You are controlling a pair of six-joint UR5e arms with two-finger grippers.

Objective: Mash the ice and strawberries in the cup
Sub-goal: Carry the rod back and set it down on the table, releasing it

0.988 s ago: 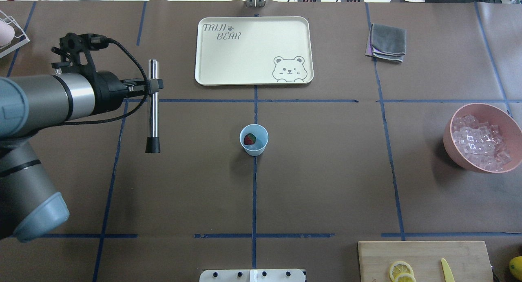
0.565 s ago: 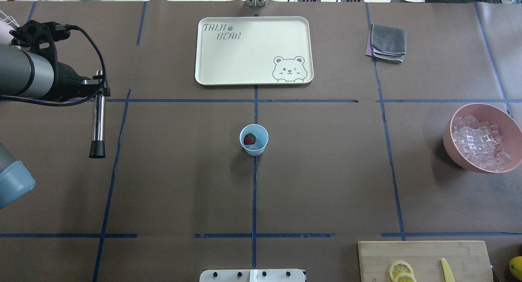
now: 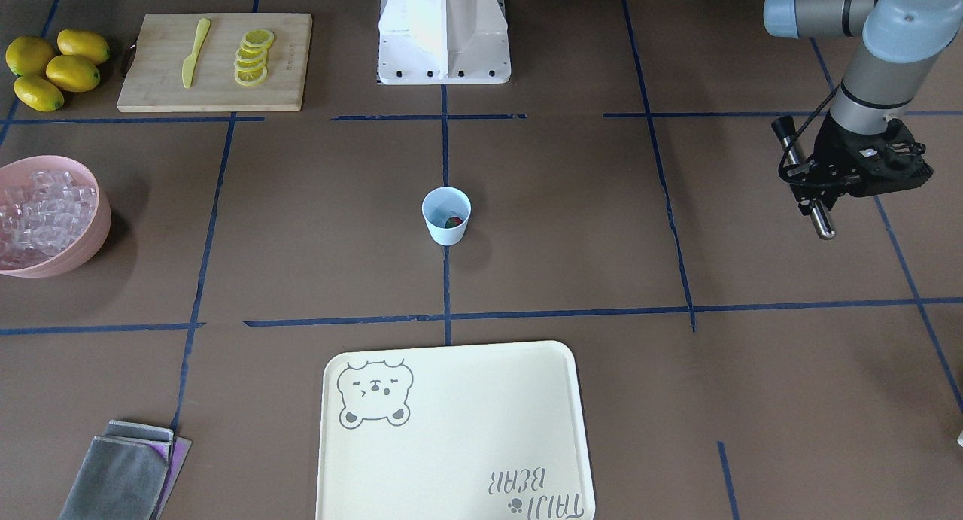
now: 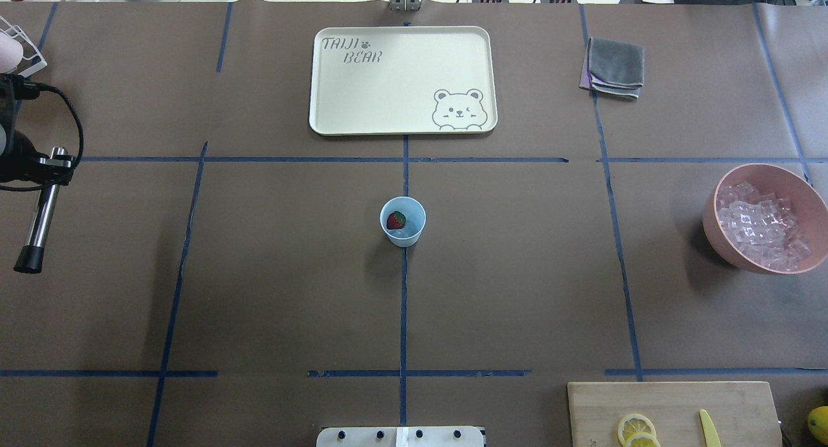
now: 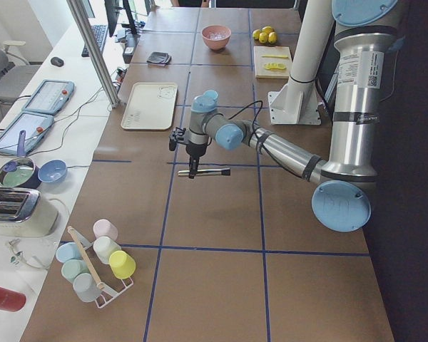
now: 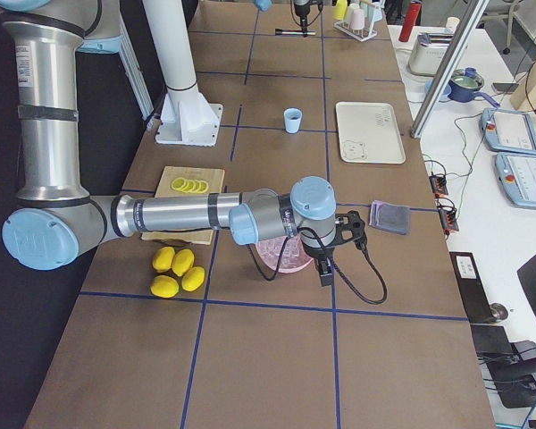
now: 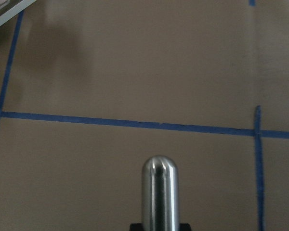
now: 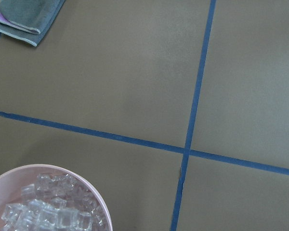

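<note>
Hanging far from cup (image 4: 402,222), muddler (image 4: 40,214) is clamped by left gripper (image 4: 48,169) | strawberry (image 4: 395,221) seen inside cup | right gripper (image 6: 325,277): opening cannot be told

The cream tray (image 4: 401,59) at the far middle of the bench (image 4: 291,272) reads "TAIJI BEAR" in grey at its far left corner, with a paw print after "TAIJI". A white sticker (image 5: 366,68) on the left arm (image 5: 353,135) carries print too small to read.
</note>
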